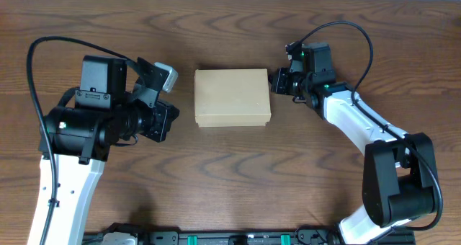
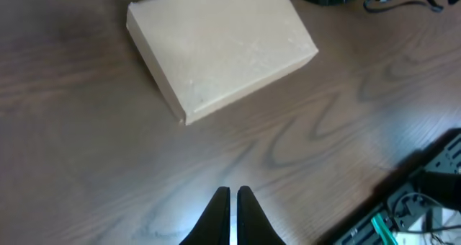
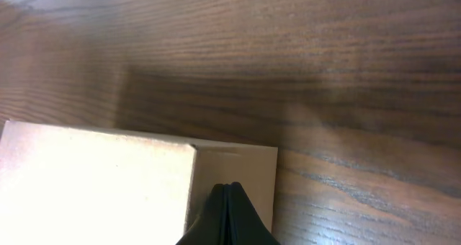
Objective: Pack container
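Overhead shows the container (image 1: pixel 232 97) lying flat and closed in the middle of the desk (image 1: pixel 230 29), between the two arms. The right claw (image 1: pixel 278 81) is shut and sits right at the box's right-hand end, seemingly touching it. The risk there is plain: any push from closed tips would likely slide the light box leftward instead of opening it. The right arm reaches in long and low from the near right corner, elbow bent. The left claw (image 1: pixel 170 117) is high above the desk, off to the left of the box, apart from it, on an arm folded up at the left.

Left wrist view has its fingers (image 2: pixel 216 216) pressed together with nothing between them, hovering over bare wood. The box lies well ahead, skewed in this view. If the box slides, this claw is not placed to brace it.

Right wrist view puts the shut tips over the lower end flap (image 3: pixel 245 166), beside the edge of the lid (image 3: pixel 94 180). Closed like this they hold nothing; they could crease the cardboard or slip off it. Whether they actually press on it I cannot tell.
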You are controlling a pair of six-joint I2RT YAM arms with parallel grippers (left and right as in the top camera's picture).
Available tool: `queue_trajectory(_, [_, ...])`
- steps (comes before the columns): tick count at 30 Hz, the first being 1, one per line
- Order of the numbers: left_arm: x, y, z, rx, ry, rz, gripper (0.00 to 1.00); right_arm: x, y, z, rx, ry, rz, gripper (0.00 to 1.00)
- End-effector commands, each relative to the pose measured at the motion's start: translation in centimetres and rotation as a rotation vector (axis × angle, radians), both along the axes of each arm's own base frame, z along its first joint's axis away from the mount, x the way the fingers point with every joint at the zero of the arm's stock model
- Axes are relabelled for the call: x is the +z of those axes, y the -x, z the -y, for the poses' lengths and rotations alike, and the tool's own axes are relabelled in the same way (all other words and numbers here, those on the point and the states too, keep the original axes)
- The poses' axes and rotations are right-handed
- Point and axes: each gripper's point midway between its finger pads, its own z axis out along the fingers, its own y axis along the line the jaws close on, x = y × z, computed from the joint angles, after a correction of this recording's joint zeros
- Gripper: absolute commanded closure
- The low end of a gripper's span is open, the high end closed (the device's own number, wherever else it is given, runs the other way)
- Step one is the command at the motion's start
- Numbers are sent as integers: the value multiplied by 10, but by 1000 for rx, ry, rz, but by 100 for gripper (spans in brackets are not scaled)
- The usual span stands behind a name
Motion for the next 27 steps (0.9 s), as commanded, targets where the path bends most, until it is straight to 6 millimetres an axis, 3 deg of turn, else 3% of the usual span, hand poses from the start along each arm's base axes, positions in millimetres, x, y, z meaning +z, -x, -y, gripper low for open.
queue_trajectory(1, [0, 11, -4, 8, -11, -23, 94, 14, 6, 7, -19, -8, -19, 98])
queue_trajectory(5, [3, 22, -13, 29, -47, -14, 94, 46, 27, 25, -64, 62, -12, 99])
queue_trajectory(7, [8, 30, -14, 29, -44, -2, 94, 71, 44, 27, -45, 70, 16, 99])
queue_trajectory(12, [14, 60, -17, 23, -37, -8, 94, 129, 101, 36, -42, 103, 76, 99])
queue_trajectory(15, [18, 79, -14, 4, -1, 6, 94, 148, 139, 45, -49, 148, 90, 99])
queue_trajectory(21, [11, 117, -7, -40, 80, 45, 94, 154, 219, 59, -7, 196, 133, 99])
queue_trajectory(27, [-27, 143, -11, -16, 89, -1, 94, 119, 278, 63, 29, 107, 140, 98])
